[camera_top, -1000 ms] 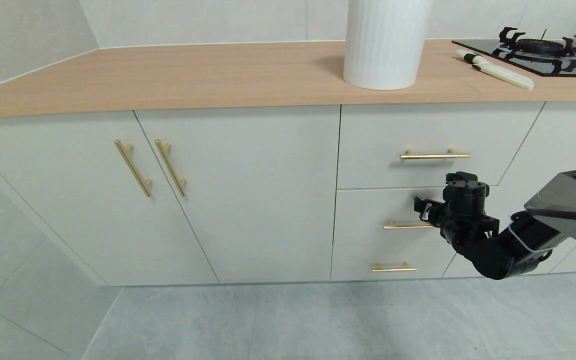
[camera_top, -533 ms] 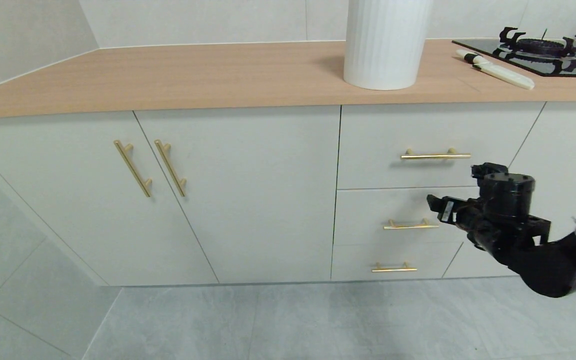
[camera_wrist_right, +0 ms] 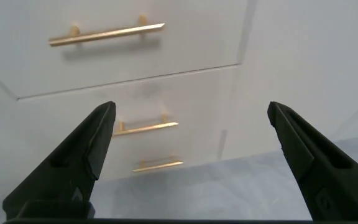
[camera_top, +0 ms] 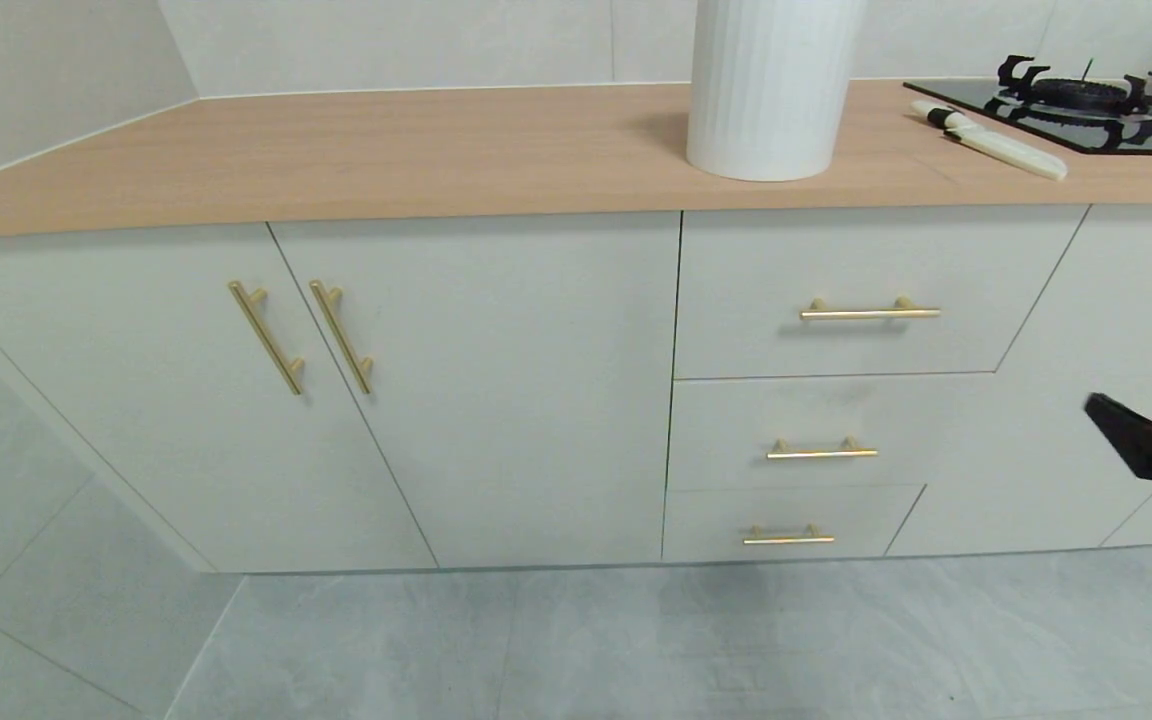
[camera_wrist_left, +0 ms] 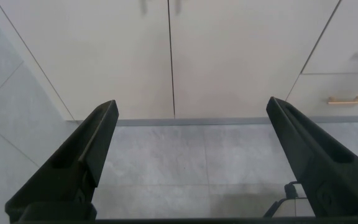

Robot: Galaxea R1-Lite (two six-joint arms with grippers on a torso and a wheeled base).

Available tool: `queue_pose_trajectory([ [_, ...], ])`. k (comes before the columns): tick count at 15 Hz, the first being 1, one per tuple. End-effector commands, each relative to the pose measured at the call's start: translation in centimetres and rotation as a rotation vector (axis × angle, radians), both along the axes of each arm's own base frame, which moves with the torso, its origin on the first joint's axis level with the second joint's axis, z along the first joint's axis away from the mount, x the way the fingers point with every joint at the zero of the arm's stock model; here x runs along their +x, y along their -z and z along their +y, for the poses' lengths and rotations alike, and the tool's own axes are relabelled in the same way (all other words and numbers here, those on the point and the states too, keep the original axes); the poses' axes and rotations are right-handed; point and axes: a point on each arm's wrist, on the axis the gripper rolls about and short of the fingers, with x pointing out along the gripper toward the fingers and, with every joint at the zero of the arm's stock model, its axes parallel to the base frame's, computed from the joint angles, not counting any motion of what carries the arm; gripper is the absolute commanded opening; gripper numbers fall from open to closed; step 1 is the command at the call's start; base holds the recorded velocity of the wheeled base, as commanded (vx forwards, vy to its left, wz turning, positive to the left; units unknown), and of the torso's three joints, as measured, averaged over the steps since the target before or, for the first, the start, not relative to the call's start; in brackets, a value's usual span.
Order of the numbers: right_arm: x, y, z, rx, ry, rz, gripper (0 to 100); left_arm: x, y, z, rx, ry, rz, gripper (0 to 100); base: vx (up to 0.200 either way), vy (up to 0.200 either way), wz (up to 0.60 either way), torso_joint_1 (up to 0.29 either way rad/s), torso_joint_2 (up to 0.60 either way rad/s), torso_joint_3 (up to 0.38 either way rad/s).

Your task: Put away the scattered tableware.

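Observation:
A white knife with a black band lies on the wooden countertop, beside the black gas hob. Below it are three shut drawers with gold handles: top, middle, bottom. My right gripper is open and holds nothing. It faces the drawer fronts from a distance, with the top handle and middle handle ahead. One of its fingers shows at the right edge of the head view. My left gripper hangs open and unladen, low over the floor before the cabinet doors.
A tall white ribbed container stands on the countertop above the drawers. Two shut cabinet doors with slanted gold handles fill the left. Grey floor tiles spread in front of the cabinets.
My right arm has pulled back to the right, away from the middle drawer handle, and is almost out of the head view. The drawers stay shut.

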Motion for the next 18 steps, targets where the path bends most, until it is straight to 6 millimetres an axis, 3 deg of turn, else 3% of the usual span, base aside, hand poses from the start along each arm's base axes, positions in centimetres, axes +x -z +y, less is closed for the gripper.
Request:
queue_pose_trajectory([
  [1,-11.8,0.7,-3.4,-0.122,0.129,-0.113,100,0.0,0.0,0.0,0.000,-0.001,0.000,100,0.000,0.000,0.00,0.000,0.00,0.000],
  [5,-17.7,2.3,-3.9,-0.156,0.238,-0.159,100,0.0,0.0,0.0,0.000,-0.001,0.000,100,0.000,0.000,0.00,0.000,0.00,0.000],
  [8,-19.1,4.1,-3.7,-0.186,0.301,-0.181,100,0.0,0.0,0.0,0.000,-0.001,0.000,100,0.000,0.000,0.00,0.000,0.00,0.000],
  [12,-18.5,6.2,-3.7,-0.170,0.315,-0.158,100,0.0,0.0,0.0,0.000,-0.001,0.000,100,0.000,0.000,0.00,0.000,0.00,0.000],
  [15,-16.2,10.8,-3.4,-0.169,0.194,-0.053,100,0.0,0.0,0.0,0.000,-0.001,0.000,100,0.000,0.000,0.00,0.000,0.00,0.000],
  [18,-15.9,11.5,-3.2,-0.167,0.087,-0.038,100,0.0,0.0,0.0,0.000,-0.001,0.000,100,0.000,0.000,0.00,0.000,0.00,0.000],
])
